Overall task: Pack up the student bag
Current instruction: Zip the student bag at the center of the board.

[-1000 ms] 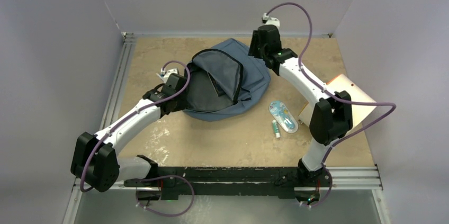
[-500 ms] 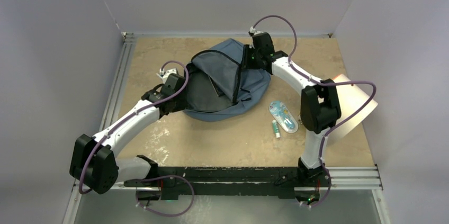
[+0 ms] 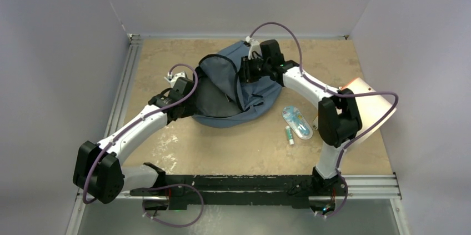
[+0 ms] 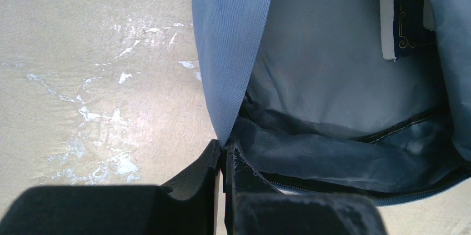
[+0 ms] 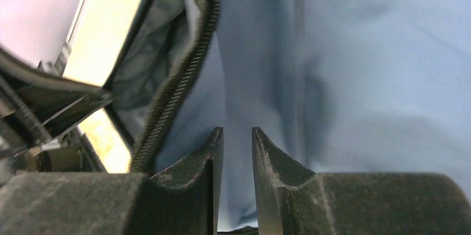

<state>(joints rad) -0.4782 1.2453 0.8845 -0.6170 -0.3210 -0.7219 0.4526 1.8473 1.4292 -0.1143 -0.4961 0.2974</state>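
Observation:
The slate-blue student bag [image 3: 265, 86] lies open at the back middle of the table, its flap standing up. My left gripper [image 3: 191, 95] is shut on the left rim of the bag's opening; in the left wrist view the gripper [image 4: 224, 149] pinches the fabric edge [image 4: 233, 51]. A dark blue book [image 4: 408, 13] lies inside. My right gripper [image 3: 245, 71] is at the raised flap. In the right wrist view this gripper [image 5: 237, 132] shows a narrow gap between its jaws, the bag's blue fabric [image 5: 361, 79] right before it and the black zipper [image 5: 183, 74] to the left.
A blister pack [image 3: 296, 121] and a small green-and-white tube [image 3: 289, 135] lie right of the bag. A beige folder [image 3: 371, 101] sits at the right, partly under the right arm. Walls close the table on three sides.
The right arm has swung left from behind the bag onto the raised flap, and its jaws have narrowed. The left arm has kept its grip and place.

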